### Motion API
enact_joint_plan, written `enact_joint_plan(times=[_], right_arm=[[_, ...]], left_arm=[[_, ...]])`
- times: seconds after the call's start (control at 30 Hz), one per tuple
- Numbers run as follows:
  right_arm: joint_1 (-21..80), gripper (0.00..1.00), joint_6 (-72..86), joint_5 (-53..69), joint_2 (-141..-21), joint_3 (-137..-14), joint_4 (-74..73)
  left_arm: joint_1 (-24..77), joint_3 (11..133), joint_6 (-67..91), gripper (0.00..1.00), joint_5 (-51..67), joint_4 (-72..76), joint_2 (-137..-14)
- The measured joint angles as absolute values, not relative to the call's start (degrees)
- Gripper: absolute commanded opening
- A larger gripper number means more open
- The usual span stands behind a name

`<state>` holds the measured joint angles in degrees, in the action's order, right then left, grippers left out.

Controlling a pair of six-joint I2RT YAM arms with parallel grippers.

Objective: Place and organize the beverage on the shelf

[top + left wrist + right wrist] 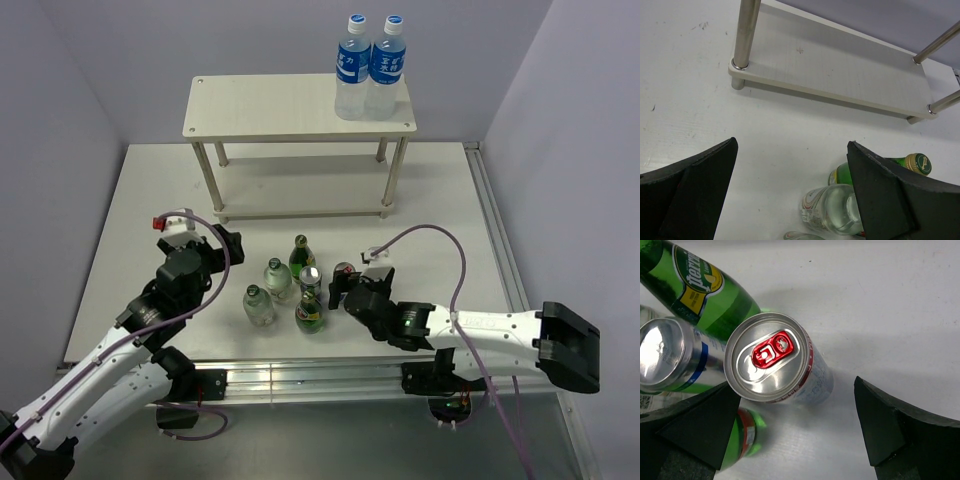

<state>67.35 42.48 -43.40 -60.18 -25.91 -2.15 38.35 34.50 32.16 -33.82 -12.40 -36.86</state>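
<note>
Six drinks point(278, 281) are standing in a tight cluster at the middle of the table point(440, 200), none of them on the shelf point(290, 108). Two green bottles point(302, 255) are flanking the group at 12 and 6 o'clock, two clear bottles point(261, 306) are sitting at 9 o'clock, and two cans point(311, 281) are filling the 3 o'clock side.

The shelf is standing at 12 o'clock from the cluster, well apart from it, with its lower board bare. Two water bottles point(368, 68) are standing side by side at the 3 o'clock end of its top board.

The right gripper point(341, 284) is hovering at 3 o'clock from the cluster, its jaws spread wide and gripping nothing. In its wrist view a can with a red tab point(772, 357) is sitting upright between the fingers point(890, 430), nearer the one at 9 o'clock, with the second can point(665, 352) and a green bottle point(705, 290) just beyond.

The left gripper point(228, 241) is hanging at 10 o'clock from the cluster, jaws likewise wide and empty. Its wrist view is showing bare table between the fingers point(700, 190), the shelf's lower board point(840, 65) at 12 o'clock, and a clear bottle point(832, 207) and a green bottle point(917, 163) at 5 o'clock.
</note>
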Motion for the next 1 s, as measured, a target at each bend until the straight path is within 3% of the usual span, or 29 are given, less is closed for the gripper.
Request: enact_joint_plan(times=[0.13,0.17,0.3,0.43,0.47,0.5,0.53,0.7,1.0], right_arm=[[66.89,0.94,41.28,-46.24,-64.71,-25.04,4.69],[66.59,0.85,40.84,-47.0,-65.98,-24.82,6.66],[65.6,0.67,39.13,-49.58,-71.57,-24.84,13.61],[63.77,0.38,37.56,-52.38,-75.61,-25.63,17.87],[63.42,0.16,37.45,-52.84,-76.23,-25.85,18.46],[63.09,0.05,37.3,-53.19,-76.51,-26.0,18.76],[62.87,0.01,37.06,-53.43,-76.58,-26.09,18.68],[59.44,0.0,32.45,-53.91,-76.16,-28.75,16.69],[40.07,0.0,23.0,-48.97,-78.22,-47.03,18.74]], left_arm=[[38.35,33.17,32.14,0.97,-33.76,-10.98,-36.84],[38.37,32.67,32.12,0.97,-33.76,-10.57,-36.84],[38.41,30.74,31.97,0.97,-33.69,-9.41,-36.58],[38.41,29.89,31.68,0.97,-33.69,-9.02,-36.6],[38.41,29.74,31.55,0.97,-33.71,-8.75,-36.6],[38.41,29.45,31.42,0.97,-33.71,-8.19,-36.58],[38.41,29.17,31.14,0.97,-33.74,-7.7,-36.58],[38.41,25.91,30.7,0.97,-33.87,-5.34,-35.55],[38.41,23.79,30.7,0.97,-34.35,-3.64,-34.24]])
